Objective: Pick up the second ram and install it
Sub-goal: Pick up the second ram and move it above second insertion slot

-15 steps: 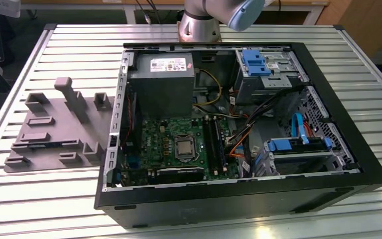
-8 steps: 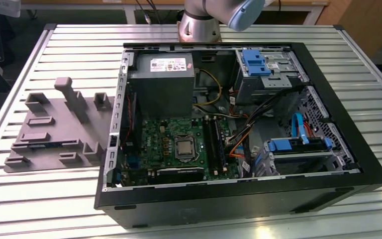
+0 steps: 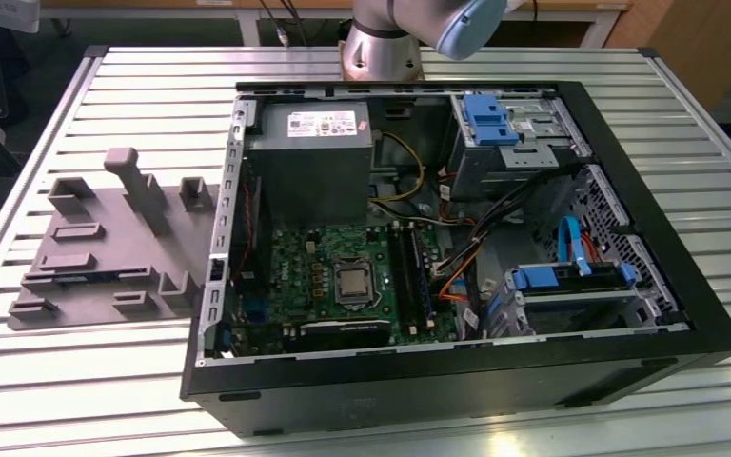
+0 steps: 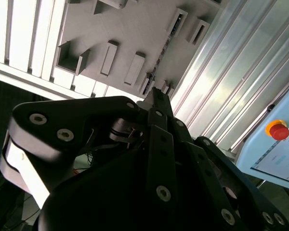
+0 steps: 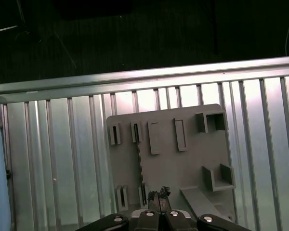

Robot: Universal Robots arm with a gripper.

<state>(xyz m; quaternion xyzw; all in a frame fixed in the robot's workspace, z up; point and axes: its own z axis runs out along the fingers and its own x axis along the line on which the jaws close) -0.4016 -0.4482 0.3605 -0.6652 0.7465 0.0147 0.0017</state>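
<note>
The ram is stood on edge in the fixture's slots, by the worktop's edge. The gripper is seen closed and empty beside it. A square, centred grasp is judged best.

Support: slatted metal table, pale ribs running across the exterior view.
Item one: black computer case, lying on its side directly on the slats, open face upward.
Item two: grey fixture plate, flat on the slats at the exterior view's left of the case, close against its wall; contact cannot be confirmed.
Bare slats: visible on every side of the case.
</note>
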